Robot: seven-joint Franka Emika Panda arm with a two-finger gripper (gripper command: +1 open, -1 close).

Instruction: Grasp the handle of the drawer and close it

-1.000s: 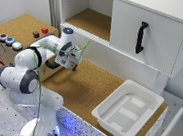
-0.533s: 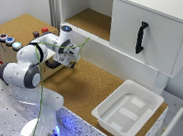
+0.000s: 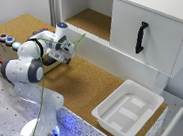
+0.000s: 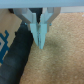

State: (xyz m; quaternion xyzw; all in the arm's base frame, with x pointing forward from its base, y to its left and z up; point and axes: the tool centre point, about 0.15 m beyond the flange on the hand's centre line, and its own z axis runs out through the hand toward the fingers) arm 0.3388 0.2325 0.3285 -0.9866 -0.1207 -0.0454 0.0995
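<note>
Exterior view: nothing grasped yet, drawer open.

My gripper (image 3: 66,55) hangs low over the cork table (image 3: 87,88), right beside the handle (image 3: 141,37), which lies level on the drawer (image 3: 154,34) front, pulled out at the exterior view's left. Wrist view shows my fingertips (image 4: 40,35) pressed together on nothing. By my reckoning the reach is done and the push is under way.

Brown cork-covered tabletop (image 3: 87,86) under soft, even light, with a perforated grey metal base plate (image 3: 6,106) at the exterior view's left. Pale plain wall (image 3: 12,7) behind. Blurred cork surface in the wrist view.
</note>
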